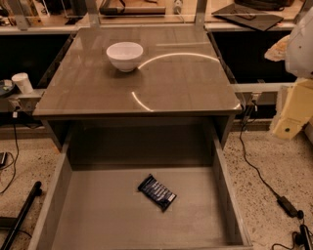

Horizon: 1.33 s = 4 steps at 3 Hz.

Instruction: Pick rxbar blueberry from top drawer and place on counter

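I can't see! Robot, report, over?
Claw partly in view; arm at right edge. In open top drawer: rxbar blueberry, lying flat. One bowl on counter; bar uncovered.

Cut off, shadowed or unreadable

At 3 o'clock the gripper (pixel 292 110) is sliced by the right edge, its outline unclear. At 6 o'clock the front of the drawer (pixel 226 195) runs off the bottom edge, and its back end sinks into shadow under the desk (pixel 88 93). The print on the snack bar (pixel 157 192) is too small to read. At 12 o'clock dark objects (pixel 261 4) are cut by the top edge.
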Each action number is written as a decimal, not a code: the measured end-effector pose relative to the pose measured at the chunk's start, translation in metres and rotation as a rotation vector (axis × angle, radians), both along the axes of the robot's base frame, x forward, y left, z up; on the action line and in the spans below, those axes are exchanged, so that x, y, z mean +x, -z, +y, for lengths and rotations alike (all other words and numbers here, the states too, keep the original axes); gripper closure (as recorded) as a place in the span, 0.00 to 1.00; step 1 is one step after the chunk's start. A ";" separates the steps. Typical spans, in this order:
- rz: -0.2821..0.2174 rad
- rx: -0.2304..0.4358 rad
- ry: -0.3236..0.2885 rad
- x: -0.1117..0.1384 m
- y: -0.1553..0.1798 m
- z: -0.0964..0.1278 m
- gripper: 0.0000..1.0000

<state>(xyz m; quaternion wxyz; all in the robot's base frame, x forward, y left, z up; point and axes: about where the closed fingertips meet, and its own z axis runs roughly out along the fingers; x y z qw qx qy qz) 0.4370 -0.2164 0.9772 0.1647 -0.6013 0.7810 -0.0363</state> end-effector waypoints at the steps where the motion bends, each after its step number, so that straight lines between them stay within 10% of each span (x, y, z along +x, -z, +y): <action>1: 0.000 0.007 0.006 -0.002 0.003 -0.001 0.00; 4: 0.038 0.050 0.043 -0.016 0.026 -0.009 0.00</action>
